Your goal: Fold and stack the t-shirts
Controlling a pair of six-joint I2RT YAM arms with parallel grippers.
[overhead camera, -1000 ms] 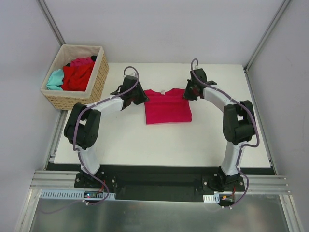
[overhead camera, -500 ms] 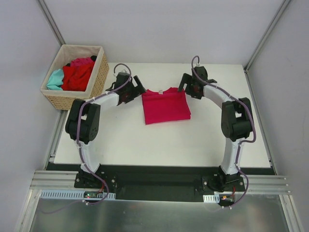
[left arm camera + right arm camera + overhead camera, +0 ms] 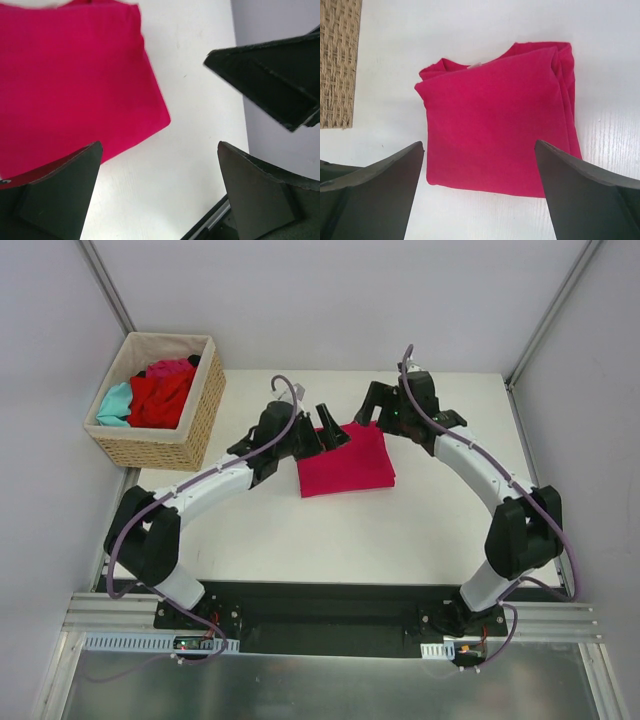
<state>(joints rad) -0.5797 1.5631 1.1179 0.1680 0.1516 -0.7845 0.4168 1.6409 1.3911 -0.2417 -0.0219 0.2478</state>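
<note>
The magenta t-shirt lies folded into a small square in the middle of the white table. From above, its far edge is partly hidden by the two tools, so you cannot see the neck there. The right wrist camera does show the neck hole and a little white tag at the far side, under the top fold. The left wrist camera cuts the shirt off at the top and at the left, so only one corner shows. A dark shape in the upper right of that view looks like part of the other tool, but it is hard to be sure. In the basket at the far left, the red t-shirt, the teal t-shirt and the pink t-shirt are bunched up, and only bits of each one show. The left tool is wide open and holds nothing. It hangs over the shirt's far left corner. The right tool is wide open too, with nothing in it, over the far right corner. A second ago both tools were pinched shut at the shirt's shoulders, and the shirt lay already folded with its neck showing. Now both have let go, the shirt is folded about as small as before, and both arms reach in closer to each other.
</note>
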